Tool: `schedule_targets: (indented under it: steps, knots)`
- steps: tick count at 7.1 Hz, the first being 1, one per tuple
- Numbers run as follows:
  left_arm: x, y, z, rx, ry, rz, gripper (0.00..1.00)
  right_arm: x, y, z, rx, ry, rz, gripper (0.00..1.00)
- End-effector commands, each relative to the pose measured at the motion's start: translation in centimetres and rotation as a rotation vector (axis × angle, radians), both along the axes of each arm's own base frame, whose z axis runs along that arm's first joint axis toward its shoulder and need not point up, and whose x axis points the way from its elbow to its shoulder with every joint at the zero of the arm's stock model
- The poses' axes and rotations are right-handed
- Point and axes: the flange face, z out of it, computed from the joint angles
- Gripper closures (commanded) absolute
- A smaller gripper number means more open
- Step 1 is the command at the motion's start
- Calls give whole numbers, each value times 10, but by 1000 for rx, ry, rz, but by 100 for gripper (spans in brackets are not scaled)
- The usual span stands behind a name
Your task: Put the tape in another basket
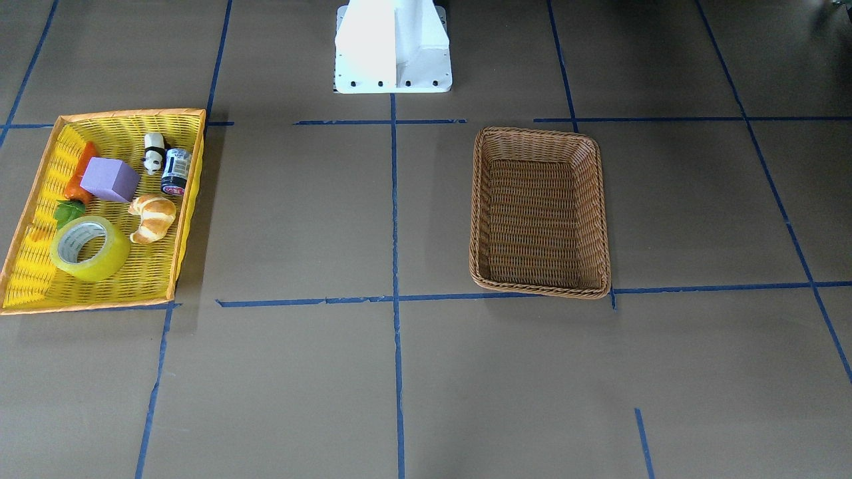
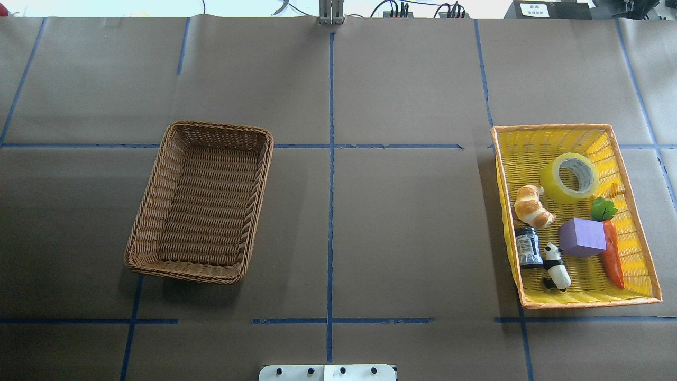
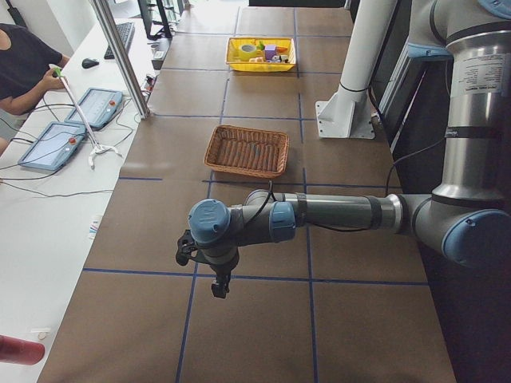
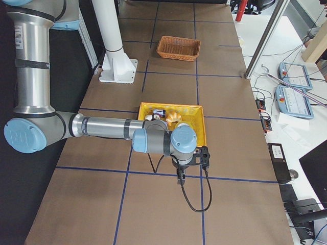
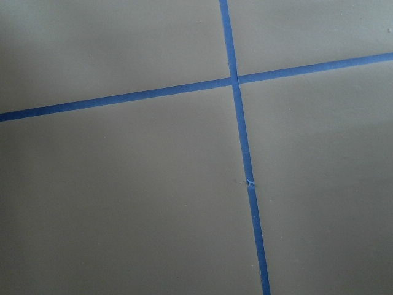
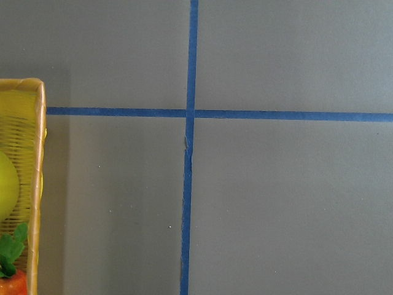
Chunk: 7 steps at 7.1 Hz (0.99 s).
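Observation:
The tape (image 2: 570,177), a yellow-green roll with a pale core, lies flat in the yellow tray (image 2: 576,304) on the robot's right, beside a croissant (image 2: 534,206). It also shows in the front view (image 1: 90,247). The brown wicker basket (image 2: 203,201) stands empty on the robot's left, also in the front view (image 1: 539,211). Neither arm shows in the overhead or front view. The left gripper (image 3: 217,286) hangs over bare table beyond the wicker basket's end. The right gripper (image 4: 180,178) hangs just outside the yellow tray's end. I cannot tell whether either is open or shut.
The yellow tray also holds a purple block (image 2: 582,237), a carrot (image 2: 612,254), a small dark jar (image 2: 528,247) and a panda figure (image 2: 556,266). The robot's white base (image 1: 393,46) stands at the middle of the table's long edge. Blue tape lines (image 2: 331,159) cross the brown table.

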Motion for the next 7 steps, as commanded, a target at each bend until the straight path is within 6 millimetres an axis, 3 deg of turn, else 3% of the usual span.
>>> schedule_targets:
  steps: [1,7]
  knots:
    - [0,0,-2,3,0,-1,0,0,0,-1,2,0,0,0]
    - [0,0,-2,3,0,-1,0,0,-5,-6,13,2,0,0]
